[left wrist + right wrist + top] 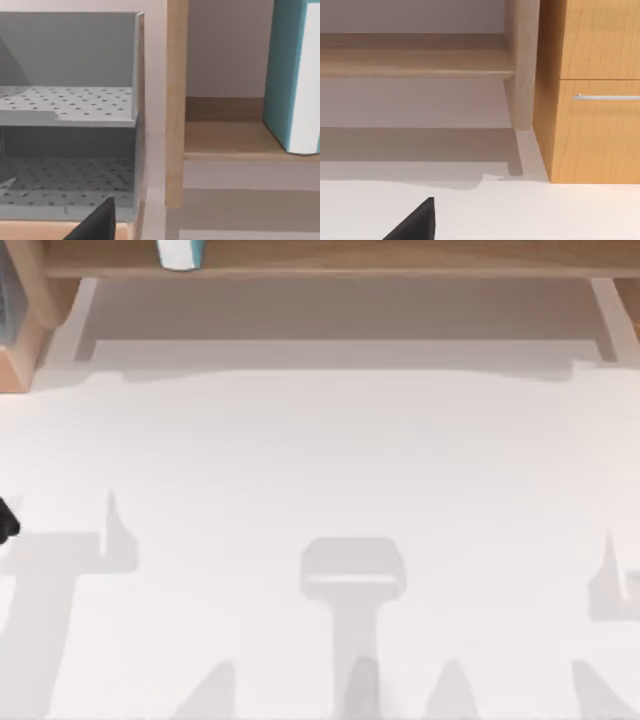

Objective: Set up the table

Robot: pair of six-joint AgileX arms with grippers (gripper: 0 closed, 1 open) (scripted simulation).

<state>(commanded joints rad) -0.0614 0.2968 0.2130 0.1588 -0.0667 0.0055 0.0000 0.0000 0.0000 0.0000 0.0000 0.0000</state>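
The white table (320,460) spreads across the top view, with only shadows on it. A black bit of my left gripper (5,520) pokes in at the table's left edge. In the left wrist view a black tip of my left gripper (97,225) faces a grey perforated rack (70,105) and the wooden shelf. A black tip of my right gripper (417,222) hangs over the white table (545,210) in the right wrist view, short of the shelf's shadow. Neither gripper holds anything that I can see.
A light-brown wooden shelf (330,255) runs along the table's far edge on posts (522,65). A teal and white box (180,252) stands on the shelf (295,75). A wooden cabinet (595,125) with a metal drawer handle (605,97) stands beside the post.
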